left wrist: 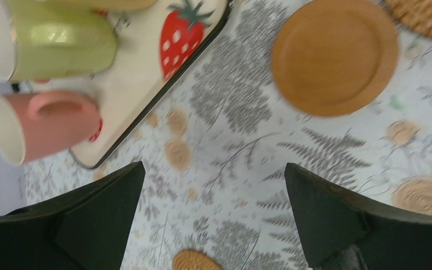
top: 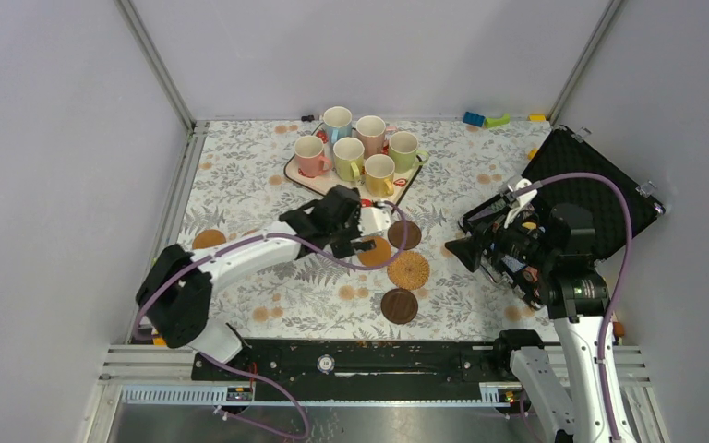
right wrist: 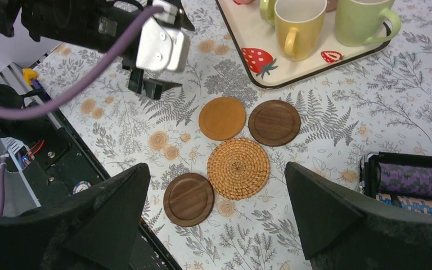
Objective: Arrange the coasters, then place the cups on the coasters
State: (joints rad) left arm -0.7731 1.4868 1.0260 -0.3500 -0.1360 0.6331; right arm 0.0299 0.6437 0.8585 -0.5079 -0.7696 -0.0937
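Left tool (left wrist: 214,188) is spread wide with nothing in it, hanging over bare counter (top: 240,175) just off the near edge of the strawberry tray (top: 402,185). The closest thing to it is the tan coaster (left wrist: 334,56), a little past the fingertips on the side away from the tray, and not touching the tool as far as I can see. Going outward, a dark brown coaster (top: 404,233) sits right beside the tan one, then a woven coaster (top: 408,270) further from the tray, and a second dark brown coaster (top: 399,305) furthest out. They're round, so there's no long axis to line up with. The right tool (right wrist: 216,180) is also spread and empty, well off to the tray's right, so I'd say the left arm is nearer that tan disc. All six cups (top: 348,157) sit on the tray. Another tan coaster (top: 209,239) lies well to the tray's left. I can't pin down the sixth one. The left arm hides some of the counter, and a woven-looking round at the bottom of the left wrist view is cut off and blurry.
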